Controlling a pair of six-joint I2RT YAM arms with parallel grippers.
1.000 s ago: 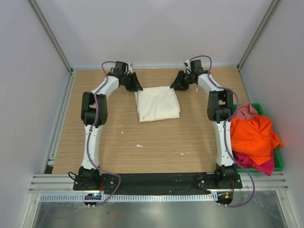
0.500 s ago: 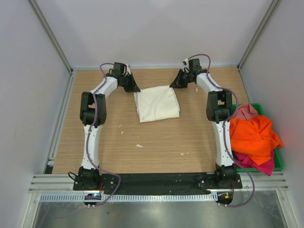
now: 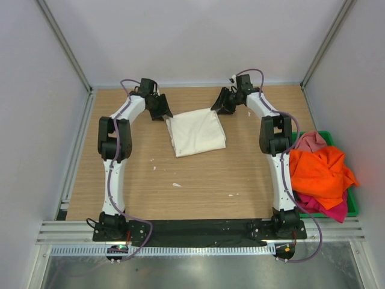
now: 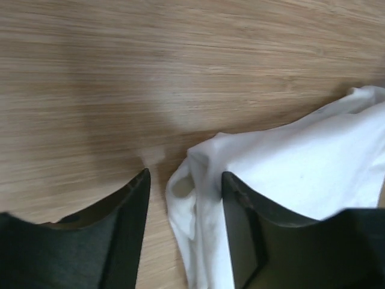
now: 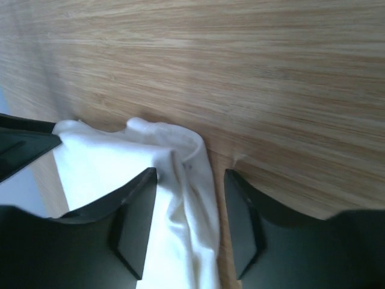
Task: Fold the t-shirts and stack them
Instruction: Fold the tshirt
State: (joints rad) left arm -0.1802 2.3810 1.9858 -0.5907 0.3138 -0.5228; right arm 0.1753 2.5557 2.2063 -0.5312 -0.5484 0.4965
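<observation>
Folded cream-white t-shirt (image 3: 195,132) flat on the table (image 3: 198,180) at far middle, far-left corner between the parted fingers of the left gripper (image 4: 183,180), far-right corner likewise within the right gripper (image 5: 189,174), neither clamped; other t-shirts (image 3: 319,171) heaped in the green bin (image 3: 352,205) at right.

Bare table (image 3: 198,180) spreads nearer than the cream-white t-shirt (image 3: 195,131) (lying flat); the heaped green bin (image 3: 352,208) crowds the right edge.
</observation>
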